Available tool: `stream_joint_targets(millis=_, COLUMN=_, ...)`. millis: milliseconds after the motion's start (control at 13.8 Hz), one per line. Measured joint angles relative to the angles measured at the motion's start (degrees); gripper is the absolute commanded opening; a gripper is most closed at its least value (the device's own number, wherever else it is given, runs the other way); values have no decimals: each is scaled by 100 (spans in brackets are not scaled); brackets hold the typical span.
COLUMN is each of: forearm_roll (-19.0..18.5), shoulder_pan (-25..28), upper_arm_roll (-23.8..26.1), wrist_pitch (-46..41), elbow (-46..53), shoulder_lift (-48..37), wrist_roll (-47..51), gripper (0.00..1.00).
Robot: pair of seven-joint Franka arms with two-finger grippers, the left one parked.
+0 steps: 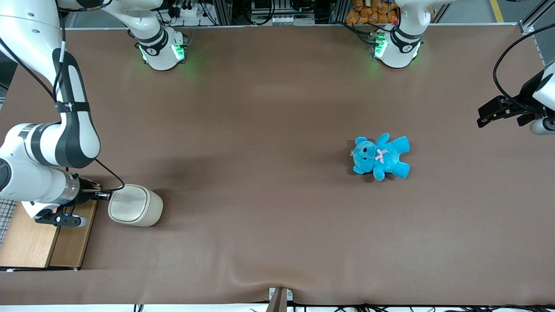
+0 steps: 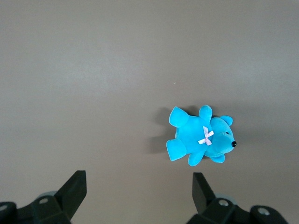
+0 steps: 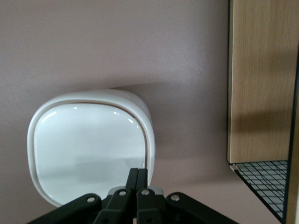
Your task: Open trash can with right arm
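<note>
Brown cloth covers the surface (image 1: 269,108), and at the working arm's end the right arm (image 1: 65,130) reaches low beside one wooden box (image 1: 43,242). One trash can (image 1: 135,205) stands just ahead of the gripper (image 3: 137,177) — its fingers (image 3: 133,178) pressed together, holding nothing, their tips at the rim of the pale lid (image 3: 88,144). The lid looks shut, so the step in hand seems to be the approach; next likely comes a press or a lift at that edge. One blue teddy (image 1: 380,156) lies well apart — toward the parked arm's end.
</note>
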Motion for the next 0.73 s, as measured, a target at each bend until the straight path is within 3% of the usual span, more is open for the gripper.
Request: stream_joint_targets(millis=727, forearm_roll=100, shoulder_pan=25, upper_arm_roll=8, wrist_pitch=374, elbow=91, shoulder_lift=248, wrist_roll=221, gripper=0)
